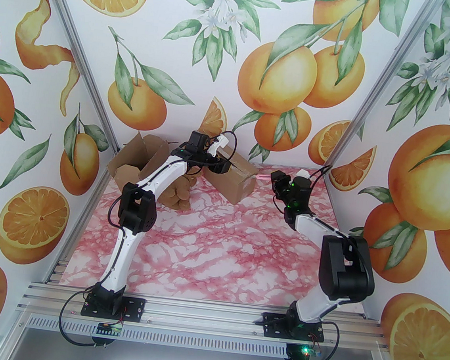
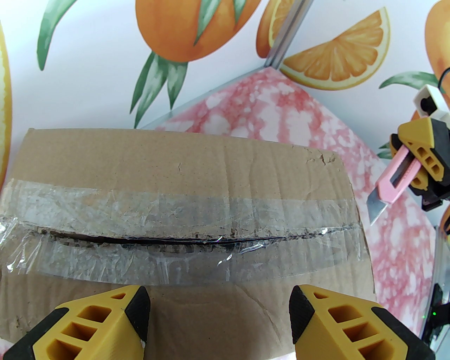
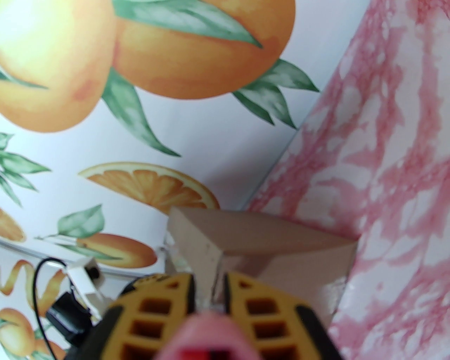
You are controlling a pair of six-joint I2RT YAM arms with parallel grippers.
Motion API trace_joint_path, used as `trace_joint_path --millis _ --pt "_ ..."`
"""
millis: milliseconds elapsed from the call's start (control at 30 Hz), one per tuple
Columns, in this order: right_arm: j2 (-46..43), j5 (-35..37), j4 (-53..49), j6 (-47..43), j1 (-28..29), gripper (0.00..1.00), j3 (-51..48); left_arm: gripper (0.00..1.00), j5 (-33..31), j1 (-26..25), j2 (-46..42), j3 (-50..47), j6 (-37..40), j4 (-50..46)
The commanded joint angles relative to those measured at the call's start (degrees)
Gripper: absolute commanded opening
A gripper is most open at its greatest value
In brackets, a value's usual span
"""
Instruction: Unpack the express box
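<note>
**Left gripper poised over the slit seam; flaps not yet lifted**

Yellow fingers (image 2: 105, 323) of the left gripper (image 2: 219, 306) stand spread wide and grip nothing. They hover just above the near flap of the express box (image 2: 175, 168). The box sits at the far side of the tabletop (image 1: 220, 262), close to the back wall.

Clear tape (image 2: 175, 207) runs the length of the lid. A dark gap shows along the seam (image 2: 158, 242), widest towards the middle, with ragged cardboard edges. Wrinkled film wraps round the left end. I cannot tell whether it is fully severed there.

The right gripper (image 2: 411, 172) is clamped on a pink knife (image 2: 390, 182) with the blade out and pointing down. It hangs off the right end of the box and is not touching it.

Also noted at the back left are a second carton (image 1: 131, 165), already opened, and a brown lumpy item (image 1: 179, 194) beside it, which I cannot identify.

Assessment: the cut looks largely made, so the step in hand appears to be lifting the flaps.

Recommendations:
- Enter the seam at mid-length, where the gap is widest.
- Slip one finger under a flap edge rather than pressing down on the lid.
- Lift slowly, because uncut film at either end would drag the whole box, which looks light.
- Keep the exposed blade well away from the left arm.
</note>
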Motion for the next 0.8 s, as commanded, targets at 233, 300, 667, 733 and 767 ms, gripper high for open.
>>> trace_joint_path --millis 233,300,667,733,767 --pt "1.06 3.92 2.53 0.26 0.98 0.0 -0.27 0.69 1.61 -1.36 4.12 -0.69 -2.02 -7.28" --pt "1.24 4.49 2.12 0.31 1.01 0.0 -0.21 0.69 1.63 -1.35 4.06 -0.69 -2.03 -7.37" --pt "3.27 7.07 4.69 2.09 2.14 0.0 -0.2 0.69 1.81 -1.39 4.37 -0.72 -2.11 -7.54" --pt "3.35 7.72 6.22 2.96 2.26 0.0 -0.75 0.69 1.91 -1.36 4.31 -0.7 -2.15 -7.6" --pt "3.62 7.67 6.67 3.39 2.26 0.0 -0.74 0.69 1.92 -1.36 4.33 -0.7 -2.11 -7.63"
